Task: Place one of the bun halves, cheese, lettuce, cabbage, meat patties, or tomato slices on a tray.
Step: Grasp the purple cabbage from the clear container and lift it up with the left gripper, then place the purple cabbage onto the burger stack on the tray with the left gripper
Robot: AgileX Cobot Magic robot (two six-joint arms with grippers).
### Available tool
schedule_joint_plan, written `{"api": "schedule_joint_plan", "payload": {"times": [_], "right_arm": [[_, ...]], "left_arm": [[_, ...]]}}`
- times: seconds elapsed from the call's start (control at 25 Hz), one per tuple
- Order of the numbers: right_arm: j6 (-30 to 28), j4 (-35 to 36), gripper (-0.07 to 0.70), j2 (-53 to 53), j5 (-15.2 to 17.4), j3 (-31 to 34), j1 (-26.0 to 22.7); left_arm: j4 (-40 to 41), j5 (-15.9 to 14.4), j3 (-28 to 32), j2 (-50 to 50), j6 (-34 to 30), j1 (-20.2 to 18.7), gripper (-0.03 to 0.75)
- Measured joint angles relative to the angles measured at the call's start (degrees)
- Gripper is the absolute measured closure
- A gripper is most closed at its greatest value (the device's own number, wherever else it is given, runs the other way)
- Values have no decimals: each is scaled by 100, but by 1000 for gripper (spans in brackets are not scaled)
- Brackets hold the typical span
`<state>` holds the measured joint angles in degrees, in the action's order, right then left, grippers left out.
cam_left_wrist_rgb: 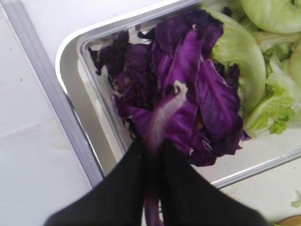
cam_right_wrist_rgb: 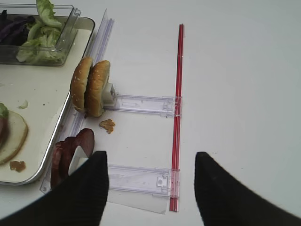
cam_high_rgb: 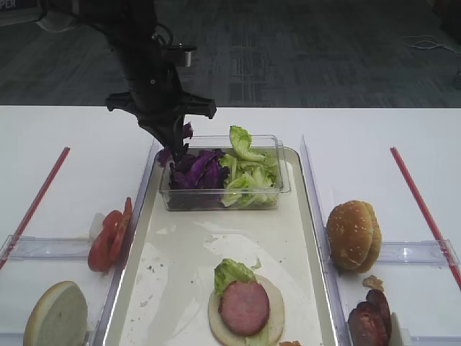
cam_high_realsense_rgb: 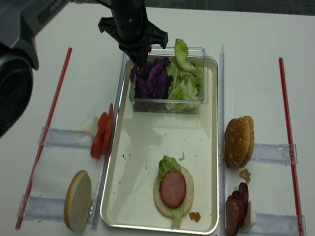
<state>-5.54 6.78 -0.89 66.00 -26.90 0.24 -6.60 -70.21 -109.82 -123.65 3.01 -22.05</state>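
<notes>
A clear plastic tub point(cam_high_rgb: 223, 189) at the top of the tray point(cam_high_rgb: 180, 288) holds purple cabbage point(cam_high_rgb: 198, 171) on its left and green lettuce point(cam_high_rgb: 248, 173) on its right. Lower on the tray lies a pale bun half point(cam_high_rgb: 246, 316) topped with a lettuce leaf and a pink meat patty point(cam_high_rgb: 244, 308). The left gripper point(cam_left_wrist_rgb: 153, 150), upper left of centre in the high view, is pressed together, pinching a cabbage leaf by its white rib above the tub. The right gripper point(cam_right_wrist_rgb: 149, 181) stands spread over the bare white bench point(cam_right_wrist_rgb: 235, 94), holding nothing.
</notes>
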Motion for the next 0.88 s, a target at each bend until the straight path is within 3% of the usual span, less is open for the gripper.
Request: {"api": "schedule_joint_plan", "payload": {"times": [0.44,0.88], "right_arm": [[0,0,204,0,0,0,0],[0,0,204,0,0,0,0]], "left_arm": [[380,-10,115,332,257,-342,671],[485,-10,1631,1381,264,-353,671]]}}
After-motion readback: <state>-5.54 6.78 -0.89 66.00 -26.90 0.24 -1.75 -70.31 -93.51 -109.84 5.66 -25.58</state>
